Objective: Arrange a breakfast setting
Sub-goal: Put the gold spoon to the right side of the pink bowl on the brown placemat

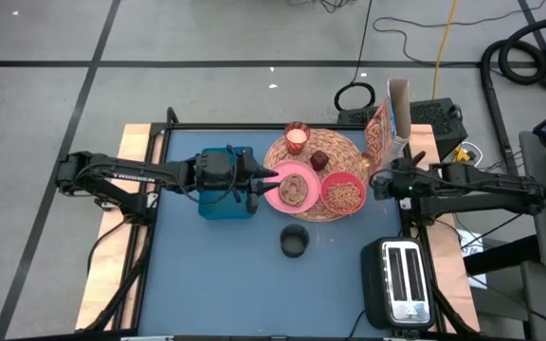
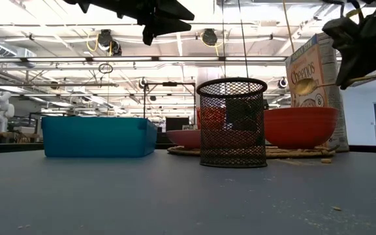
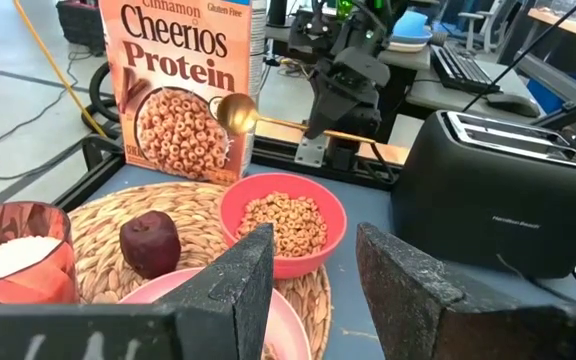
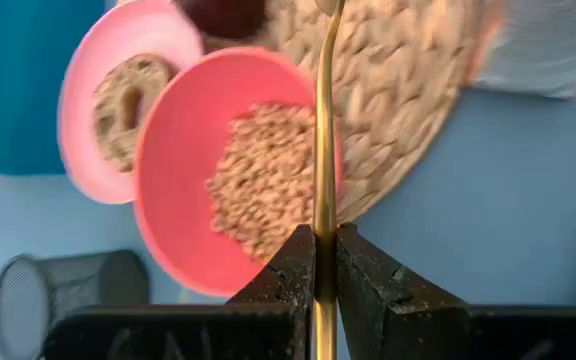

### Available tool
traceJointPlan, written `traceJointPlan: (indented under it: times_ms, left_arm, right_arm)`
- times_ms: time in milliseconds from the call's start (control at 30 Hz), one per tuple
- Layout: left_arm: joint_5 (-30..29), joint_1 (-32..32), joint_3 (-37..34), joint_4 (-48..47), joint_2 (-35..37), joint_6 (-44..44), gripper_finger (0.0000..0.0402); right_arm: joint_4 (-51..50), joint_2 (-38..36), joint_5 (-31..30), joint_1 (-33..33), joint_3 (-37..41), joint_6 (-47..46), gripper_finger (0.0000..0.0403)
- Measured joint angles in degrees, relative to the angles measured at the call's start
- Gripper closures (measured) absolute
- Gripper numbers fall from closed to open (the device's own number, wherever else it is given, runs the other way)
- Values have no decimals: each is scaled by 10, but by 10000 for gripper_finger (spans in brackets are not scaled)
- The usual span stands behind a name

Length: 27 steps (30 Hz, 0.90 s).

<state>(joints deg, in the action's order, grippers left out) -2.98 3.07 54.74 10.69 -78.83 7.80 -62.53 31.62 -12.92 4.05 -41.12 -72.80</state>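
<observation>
plate (image 1: 292,188) 1 | bowl (image 1: 343,193) 1 (cereal inside) | placemat (image 1: 344,146) 1 | cereal box (image 1: 383,126) 1 | toaster (image 1: 402,278) 1 | spoon (image 3: 268,120) 1

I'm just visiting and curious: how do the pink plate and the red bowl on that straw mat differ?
The pink plate is pale pink, flat and shallow; the coral-red bowl is darker and deeper, with tall sides. The plate carries one ring-shaped, bagel-like piece; the bowl is filled with loose cereal rings. The plate lies nearer the left gripper; the bowl sits below the gold spoon pinched by the right gripper. Both rest on the woven placemat.
</observation>
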Motion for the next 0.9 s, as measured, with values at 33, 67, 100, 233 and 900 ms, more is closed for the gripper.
traceJointPlan:
  times_ms: [33, 67, 100, 233, 900]
  left_arm:
    - [0, 0, 0, 0, 0, 0, 252]
    - [0, 0, 0, 0, 0, -1, 252]
    - [0, 0, 0, 0, 0, -1, 252]
    - [0, 0, 0, 0, 0, -1, 252]
    - [0, 0, 0, -2, 0, 0, 252]
  right_arm:
    - [-6, 2, -7, 0, 0, -4, 385]
    - [-10, 3, -8, 0, 0, -9, 385]
    - [-11, 6, -9, 0, 0, -13, 385]
    - [-11, 21, -9, 0, 0, -16, 385]
    - [-9, 132, -39, 0, 4, -89, 385]
